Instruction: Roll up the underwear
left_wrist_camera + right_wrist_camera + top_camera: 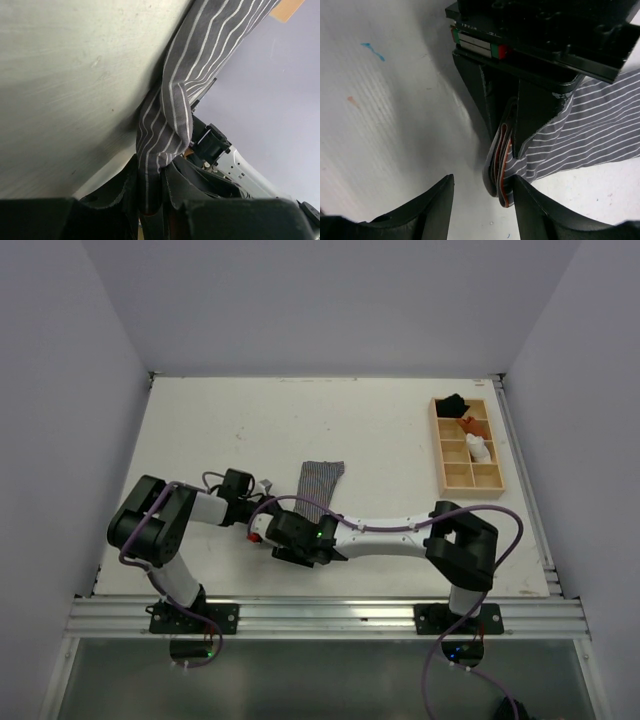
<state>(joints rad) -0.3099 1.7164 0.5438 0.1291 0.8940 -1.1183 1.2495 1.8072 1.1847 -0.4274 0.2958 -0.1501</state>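
The underwear (322, 480), grey with fine white stripes, lies on the white table just beyond both grippers. My left gripper (262, 512) is shut on its near end. In the left wrist view the cloth (200, 60) runs from between the black fingers (150, 200) up and away. My right gripper (278, 535) meets it from the right and stands open. In the right wrist view the underwear (600, 130) hangs folded from the left gripper's fingers (535, 110). The red-lined folded edge (501, 175) sits between my right gripper's fingers (482, 207), close against the right-hand one.
A wooden compartment tray (470, 478) stands at the back right, holding a black bundle (452, 405), an orange one (473, 427) and a white one (479, 448). Grey walls enclose the table on three sides. A metal rail (320, 618) runs along the near edge.
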